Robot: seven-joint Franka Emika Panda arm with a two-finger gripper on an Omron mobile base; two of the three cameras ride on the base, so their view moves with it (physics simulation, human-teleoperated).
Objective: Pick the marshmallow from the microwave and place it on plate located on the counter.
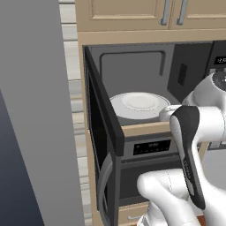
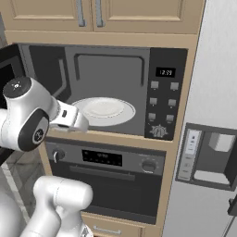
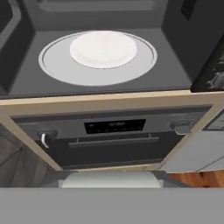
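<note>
Left of centre in the left base view the microwave door (image 1: 103,128) is seen swung wide open, hinged on the left, its edge turned toward the camera. One microwave (image 2: 109,90) is counted, set under two beige cupboard doors (image 2: 90,11) with one bar handle each. Inside the grey cavity one white round turntable (image 3: 52,65) is seen lying flat, and a whiter raised disc (image 3: 103,49) rests on its middle. The marshmallow cannot be told apart from this white surface in any view, so its place, its long axis and its heading cannot be given.

The gripper (image 2: 77,122) is held at the front lip of the cavity, just left of the turntable in the right base view, and is pointed inward. Its fingers are hidden, so it cannot be told whether they are spread or pressed together, or whether anything is pinched.

Further right, the button panel (image 2: 164,99) is found on the microwave's right side. Six square buttons in two columns are counted on it, under one small display (image 2: 165,72) whose pale digits are too blurred to be read with certainty.

Below the microwave one black oven (image 2: 109,178) is set, with one dark display strip between two round knobs. At the far right a grey fridge dispenser (image 2: 208,155) is seen. A patch of reddish-brown floor (image 3: 199,178) is shown at the lower right of the hand view.
</note>
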